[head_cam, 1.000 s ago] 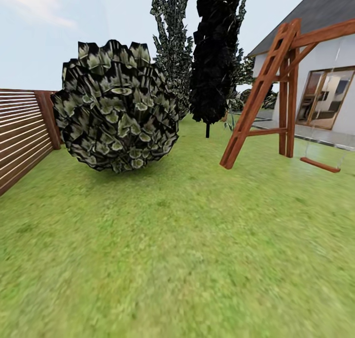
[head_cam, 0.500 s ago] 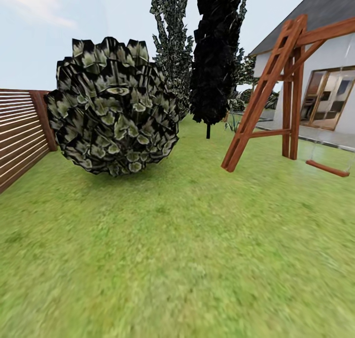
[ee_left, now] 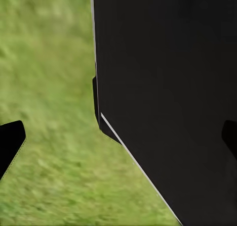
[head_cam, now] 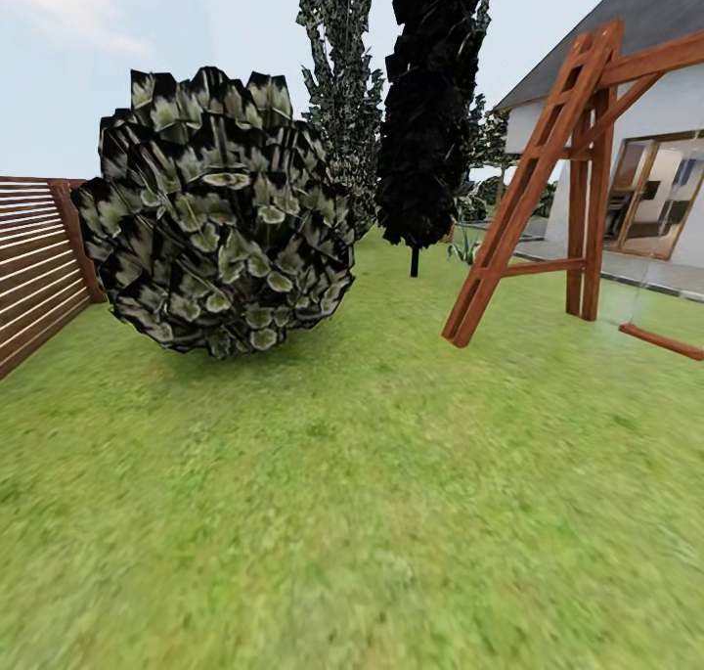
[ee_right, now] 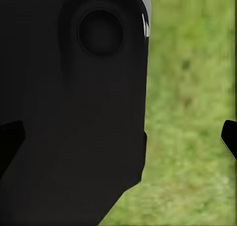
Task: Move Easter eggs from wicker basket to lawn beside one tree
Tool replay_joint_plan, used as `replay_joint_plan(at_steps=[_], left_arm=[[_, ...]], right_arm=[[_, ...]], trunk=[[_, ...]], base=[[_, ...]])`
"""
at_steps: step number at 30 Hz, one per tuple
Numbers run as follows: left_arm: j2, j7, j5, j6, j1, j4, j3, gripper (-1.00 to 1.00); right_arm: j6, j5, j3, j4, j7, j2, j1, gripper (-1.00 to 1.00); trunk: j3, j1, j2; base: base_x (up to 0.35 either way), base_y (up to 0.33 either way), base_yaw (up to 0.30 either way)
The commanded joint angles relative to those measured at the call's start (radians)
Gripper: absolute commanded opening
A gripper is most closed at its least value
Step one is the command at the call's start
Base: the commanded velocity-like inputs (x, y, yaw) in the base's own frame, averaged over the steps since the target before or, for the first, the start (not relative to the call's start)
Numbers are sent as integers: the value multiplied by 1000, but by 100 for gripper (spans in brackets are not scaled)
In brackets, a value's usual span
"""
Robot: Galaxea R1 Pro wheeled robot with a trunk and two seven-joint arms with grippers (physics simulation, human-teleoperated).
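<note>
The lawn (head_cam: 352,513) spreads out in front of me in the head view. A tall tree (head_cam: 340,73) with a jagged green-grey crown rises behind a round bush, which hides its trunk. The Easter eggs and the wicker basket are out of view. In the left wrist view my left gripper (ee_left: 118,139) is open, its dark fingertips (ee_left: 11,139) far apart at the picture's sides, with nothing held. My right gripper (ee_right: 121,137) is open too, one fingertip (ee_right: 229,137) over grass. A black part of my own body (ee_left: 168,87) fills much of both wrist views.
A big round leafy bush (head_cam: 215,215) sits ahead on the left. An all-black tree (head_cam: 428,112) stands farther back. A wooden swing frame (head_cam: 533,181) with a hanging seat (head_cam: 663,340) is at the right, before the house (head_cam: 645,112). A slat fence (head_cam: 34,269) runs along the left.
The whole head view has shifted: the bush looms larger and further left, and the swing frame has slid right. The camera has moved forward over the grass.
</note>
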Motion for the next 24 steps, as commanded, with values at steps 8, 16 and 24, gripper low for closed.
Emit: replay_joint_plan(at_steps=[8,16,24], left_arm=[[0,0,0,0,1,-2,0,100],[0,0,1,0,1,-2,0,100],[0,0,1,0,1,-2,0,100]], right_arm=[[0,0,0,2,0,0,-1,100],[0,0,0,2,0,-1,-1,100],[0,0,0,2,0,0,-1,100]], trunk=[[-1,1,0],[-1,1,0],[-1,1,0]], base=[[335,0,0],[335,0,0],[335,0,0]])
